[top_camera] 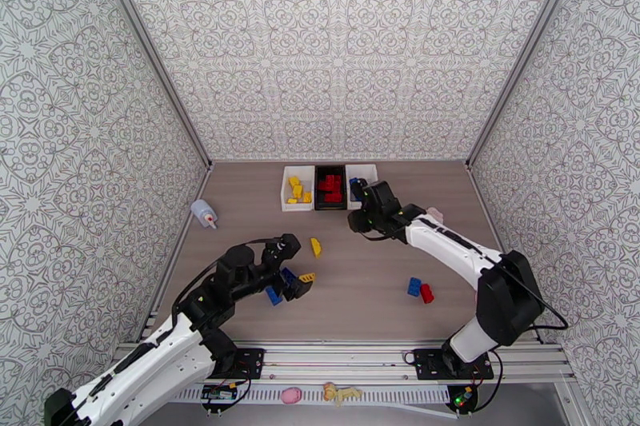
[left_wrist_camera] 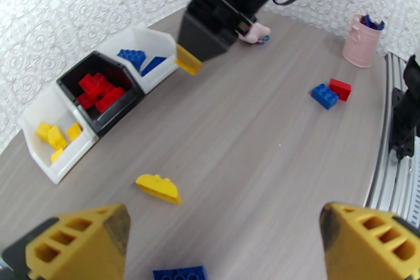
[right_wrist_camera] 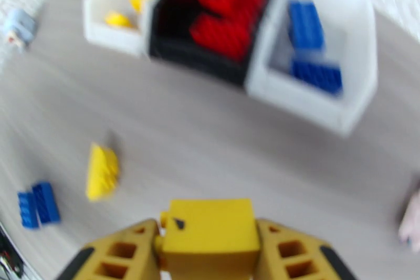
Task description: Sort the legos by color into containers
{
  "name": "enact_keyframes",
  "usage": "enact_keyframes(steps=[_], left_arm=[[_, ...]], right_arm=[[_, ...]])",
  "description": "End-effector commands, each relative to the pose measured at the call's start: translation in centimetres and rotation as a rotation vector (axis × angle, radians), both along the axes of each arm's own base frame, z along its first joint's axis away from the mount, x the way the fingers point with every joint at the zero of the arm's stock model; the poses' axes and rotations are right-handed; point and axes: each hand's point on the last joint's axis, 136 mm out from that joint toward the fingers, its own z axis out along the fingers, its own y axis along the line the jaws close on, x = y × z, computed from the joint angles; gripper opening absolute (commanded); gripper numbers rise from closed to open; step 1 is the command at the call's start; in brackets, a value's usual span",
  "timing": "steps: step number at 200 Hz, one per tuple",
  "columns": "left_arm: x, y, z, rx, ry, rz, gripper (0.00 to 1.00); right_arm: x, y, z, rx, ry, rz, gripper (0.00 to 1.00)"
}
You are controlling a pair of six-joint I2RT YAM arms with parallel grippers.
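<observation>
Three containers stand in a row at the table's far edge: a white bin (top_camera: 286, 189) with yellow legos, a black bin (top_camera: 318, 188) with red ones, and a white bin (right_wrist_camera: 310, 102) with blue ones. My right gripper (right_wrist_camera: 210, 255) hovers just in front of them, shut on a yellow brick (right_wrist_camera: 210, 234). My left gripper (left_wrist_camera: 223, 247) is open low over the near left of the table, a blue brick (left_wrist_camera: 181, 273) just below its fingers. A yellow lego (top_camera: 316, 247) lies mid-table. A blue brick (top_camera: 414, 286) and a red brick (top_camera: 427, 293) lie together at the near right.
A pale bottle (top_camera: 205, 214) lies by the left wall. A pink cup (left_wrist_camera: 361, 42) holding blue pieces stands at the right edge, and a pinkish toy (left_wrist_camera: 254, 34) lies beside the right arm. Patterned walls close the table in on three sides.
</observation>
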Motion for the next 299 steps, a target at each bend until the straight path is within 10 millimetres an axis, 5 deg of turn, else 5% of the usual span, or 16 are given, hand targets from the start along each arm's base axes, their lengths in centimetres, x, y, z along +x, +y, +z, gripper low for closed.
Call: enact_keyframes(steps=[1, 33, 63, 136, 159, 195, 221, 249, 299], left_arm=[[0.7, 1.5, -0.4, 0.001, 0.028, 0.101, 1.0], [0.7, 1.7, -0.5, -0.01, 0.039, 0.115, 1.0], [0.8, 1.8, -0.7, -0.009, 0.041, 0.12, 1.0], [1.0, 1.8, -0.8, -0.02, 0.048, 0.128, 1.0], [1.2, 1.8, -0.7, -0.024, 0.047, 0.135, 1.0], [2.3, 2.3, -0.7, -0.04, 0.078, 0.218, 1.0], [4.8, 5.1, -1.3, -0.071, 0.153, 0.482, 1.0], [6.1, 7.5, -1.8, -0.115, 0.24, 0.708, 1.0], [7.0, 7.8, -4.3, -0.148, 0.453, 0.883, 1.0]], right_arm=[[3.2, 4.5, 2.9, 0.028, -0.167, 0.065, 0.38], [6.2, 9.9, 4.6, 0.057, -0.29, 0.114, 0.37], [9.8, 13.1, 3.7, 0.102, -0.324, 0.099, 0.37], [16.1, 16.6, -2.3, 0.073, -0.318, 0.016, 0.37], [16.9, 17.4, -2.4, 0.062, -0.312, 0.032, 0.43], [16.3, 17.2, 1.8, 0.085, -0.349, 0.053, 0.68], [14.9, 15.5, 4.0, 0.089, -0.369, 0.038, 0.84], [12.3, 12.9, 6.2, 0.123, -0.41, 0.026, 0.93], [5.1, 7.1, 7.7, 0.135, -0.465, 0.048, 0.98]])
